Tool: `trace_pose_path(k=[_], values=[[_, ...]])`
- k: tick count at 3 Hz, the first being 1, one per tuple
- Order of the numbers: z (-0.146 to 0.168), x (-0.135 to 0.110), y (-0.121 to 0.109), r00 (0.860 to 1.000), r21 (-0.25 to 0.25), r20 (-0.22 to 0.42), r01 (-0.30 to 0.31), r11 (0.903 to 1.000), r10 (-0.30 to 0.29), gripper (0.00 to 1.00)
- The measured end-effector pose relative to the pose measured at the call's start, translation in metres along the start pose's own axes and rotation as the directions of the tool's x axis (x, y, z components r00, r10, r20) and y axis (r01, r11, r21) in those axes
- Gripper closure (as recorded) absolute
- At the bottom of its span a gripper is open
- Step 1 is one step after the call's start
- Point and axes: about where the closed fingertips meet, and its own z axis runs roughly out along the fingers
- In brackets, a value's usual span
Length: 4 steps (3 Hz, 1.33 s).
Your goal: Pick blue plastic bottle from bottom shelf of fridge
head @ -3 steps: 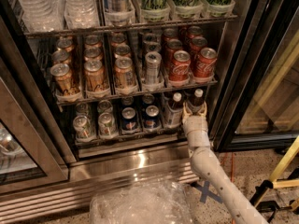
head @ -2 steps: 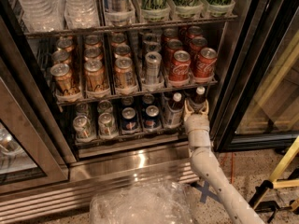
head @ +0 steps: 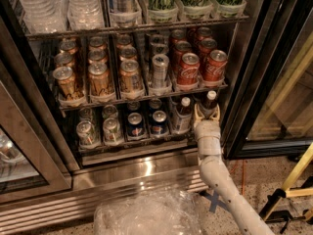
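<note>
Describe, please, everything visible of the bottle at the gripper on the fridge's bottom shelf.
The blue plastic bottle stands upright at the right end of the bottom shelf, beside a similar white-capped bottle. Only its white screw cap and dark neck and shoulders show; the gripper sits directly in front, hiding its body and label. The gripper and the bottle touch.

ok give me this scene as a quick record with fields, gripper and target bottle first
gripper: at the right end of the bottom shelf, up against the blue plastic bottle
blue plastic bottle: upright, white cap, rightmost lane
neighbour: second white-capped bottle one lane to its left
bottom shelf: silver cans at left, blue Pepsi cans in the middle
rack above: gold cans and red Coca-Cola cans
fridge: steel sill below the shelf
</note>
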Motion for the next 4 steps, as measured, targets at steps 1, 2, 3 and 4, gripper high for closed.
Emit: trace_pose_path(k=[1,2,3,4], values=[[-0.008,-0.005,0.007,0.999,0.009,0.045,-0.025,0.9996,0.025,1.00],[-0.018,-0.011,0.015,0.993,0.013,0.096,-0.076,0.9970,0.074,1.00],[-0.034,-0.023,0.031,0.992,-0.032,0.086,-0.093,0.9951,0.096,1.00],[-0.057,-0.043,0.043,0.998,-0.117,0.045,-0.038,0.9924,0.043,1.00]])
